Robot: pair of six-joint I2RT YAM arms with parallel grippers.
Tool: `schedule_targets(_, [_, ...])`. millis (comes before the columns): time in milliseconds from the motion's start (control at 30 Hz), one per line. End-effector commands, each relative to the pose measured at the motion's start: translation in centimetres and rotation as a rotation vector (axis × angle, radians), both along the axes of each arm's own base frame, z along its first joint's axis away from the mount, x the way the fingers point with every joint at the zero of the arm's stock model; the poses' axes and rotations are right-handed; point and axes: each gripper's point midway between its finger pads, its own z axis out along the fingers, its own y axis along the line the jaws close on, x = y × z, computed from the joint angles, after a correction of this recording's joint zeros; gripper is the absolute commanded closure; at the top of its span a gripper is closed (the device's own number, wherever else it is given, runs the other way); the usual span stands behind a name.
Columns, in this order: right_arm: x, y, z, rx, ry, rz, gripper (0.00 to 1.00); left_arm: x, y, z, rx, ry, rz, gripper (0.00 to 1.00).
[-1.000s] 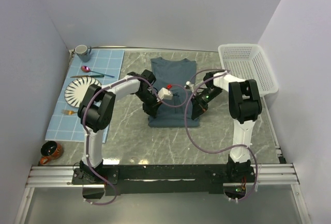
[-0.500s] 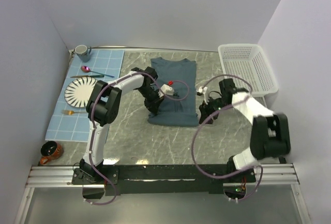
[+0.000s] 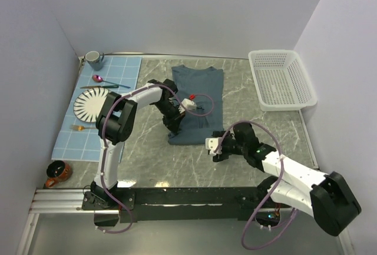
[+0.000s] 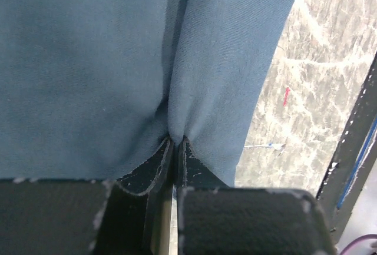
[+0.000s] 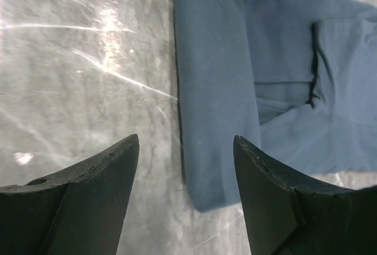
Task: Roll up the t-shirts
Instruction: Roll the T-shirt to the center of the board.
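One slate-blue t-shirt (image 3: 203, 84) lies mid-table, folded into a strip whose long axis runs near to far. The left gripper (image 3: 175, 126) sits at its near left edge. The right gripper (image 3: 215, 151) hangs just off the near right corner, so the near hem is close to both.

Left wrist view: the narrow black jaws pinch a soft, matte cotton ridge.

Right wrist view: the jaws are spread wide and hold nothing, above the glossy marbled table (image 5: 76, 60). The shirt's rounded, doubled edge lies just ahead.
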Motion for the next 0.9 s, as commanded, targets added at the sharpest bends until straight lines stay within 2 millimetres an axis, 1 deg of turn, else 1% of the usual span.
schedule_targets(0, [2.9,1.1,1.4,0.005,-0.181,-0.007,0.28,-0.6,0.0,0.3,0.014,0.012,0.01,0.92])
schedule_targets(67, [3.6,1.2,1.1,-0.01,-0.217,-0.009,0.28,-0.5,0.0,0.2,0.015,0.011,0.016,0.91])
schedule_targets(100, [3.7,1.2,0.5,-0.03,-0.225,0.0,0.28,-0.4,-0.1,0.2,0.013,0.007,0.016,0.91])
schedule_targets(133, [4.0,1.3,0.6,-0.035,-0.24,0.007,0.28,-0.3,-0.1,0.2,0.014,0.005,0.02,0.91])
schedule_targets(233, [4.1,1.6,-0.4,-0.076,-0.263,0.055,0.3,0.0,-0.3,-0.1,0.014,0.006,0.023,0.91])
schedule_targets(267, [4.1,1.5,-0.7,-0.09,-0.269,0.069,0.3,0.4,-0.4,0.1,0.012,0.0,0.024,0.91])
schedule_targets(300, [3.8,1.5,-1.4,-0.115,-0.276,0.095,0.3,0.4,-0.4,0.0,0.016,0.003,0.024,0.9])
schedule_targets(333, [3.9,1.5,-1.6,-0.122,-0.285,0.103,0.3,0.7,-0.5,-0.1,0.018,0.005,0.025,0.9])
schedule_targets(533, [3.8,1.5,-3.3,-0.194,-0.298,0.157,0.33,0.9,-0.8,-0.1,0.014,0.01,0.032,0.9])
schedule_targets(567, [3.8,1.5,-3.9,-0.212,-0.293,0.164,0.33,0.9,-0.8,-0.1,0.012,0.013,0.032,0.9])
schedule_targets(600, [3.9,1.2,-4.4,-0.241,-0.309,0.167,0.33,0.8,-0.8,-0.2,0.014,0.019,0.032,0.9])
schedule_targets(633, [4.1,1.4,-4.4,-0.246,-0.33,0.169,0.34,0.8,-0.8,-0.3,0.015,0.022,0.034,0.9])
schedule_targets(700, [4.2,1.0,-5.5,-0.291,-0.344,0.174,0.35,0.8,-0.8,-0.3,0.018,0.026,0.036,0.9])
schedule_targets(733, [4.7,1.1,-5.2,-0.29,-0.381,0.168,0.35,0.7,-0.7,-0.5,0.023,0.029,0.038,0.9])
schedule_targets(767, [4.6,1.0,-6.2,-0.317,-0.38,0.174,0.35,0.8,-0.7,-0.5,0.022,0.031,0.04,0.9])
schedule_targets(800, [4.8,0.9,-6.6,-0.334,-0.394,0.172,0.36,0.7,-0.8,-0.6,0.023,0.032,0.039,0.89])
schedule_targets(833, [5.5,0.7,-6.5,-0.351,-0.418,0.151,0.37,0.8,-0.7,-0.6,0.026,0.032,0.04,0.89])
schedule_targets(867, [5.6,0.6,-7.2,-0.368,-0.411,0.148,0.39,0.8,-0.7,-0.7,0.027,0.034,0.041,0.89])
